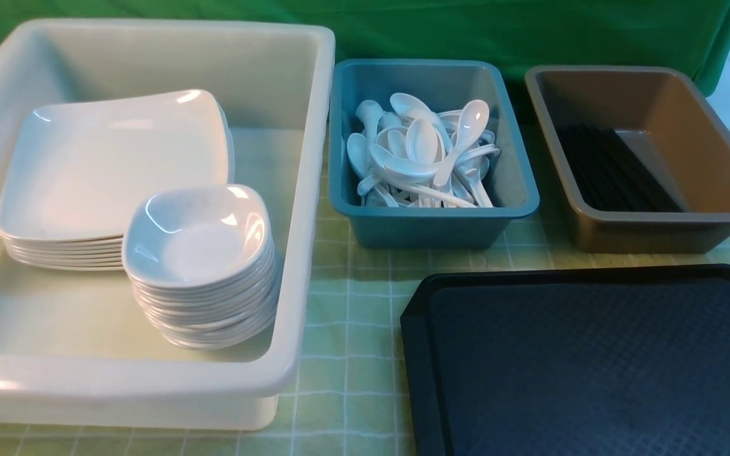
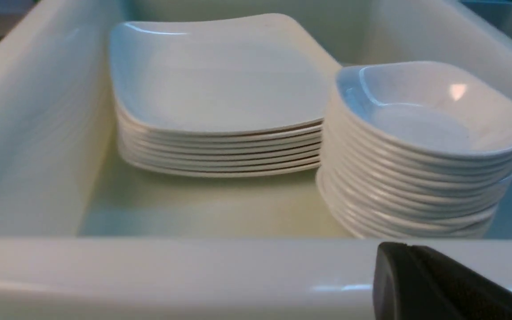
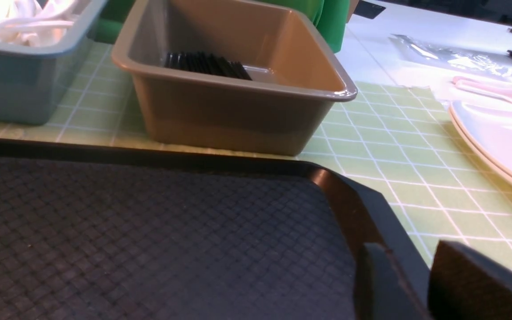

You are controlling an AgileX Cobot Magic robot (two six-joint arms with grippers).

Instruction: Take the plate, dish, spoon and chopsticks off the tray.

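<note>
The black tray (image 1: 414,354) lies at the front right, and nothing shows on the part of it in view; it also shows in the right wrist view (image 3: 349,195). A stack of large white plates (image 1: 111,164) and a stack of small deep dishes (image 1: 197,234) sit in the white tub. White spoons (image 1: 422,152) fill the blue tub. Black chopsticks (image 1: 612,168) lie in the brown tub. My left gripper (image 2: 405,248) is shut and empty, just outside the white tub's near wall. My right gripper (image 3: 409,255) is slightly open, its fingers well above the tray's right side.
The white tub (image 1: 314,190) stands at the left, the blue tub (image 1: 435,225) in the middle and the brown tub (image 1: 656,234) at the back right, on a green checked mat. Further white plates (image 3: 496,146) and a pink spoon (image 3: 505,91) lie beyond the tray's right side.
</note>
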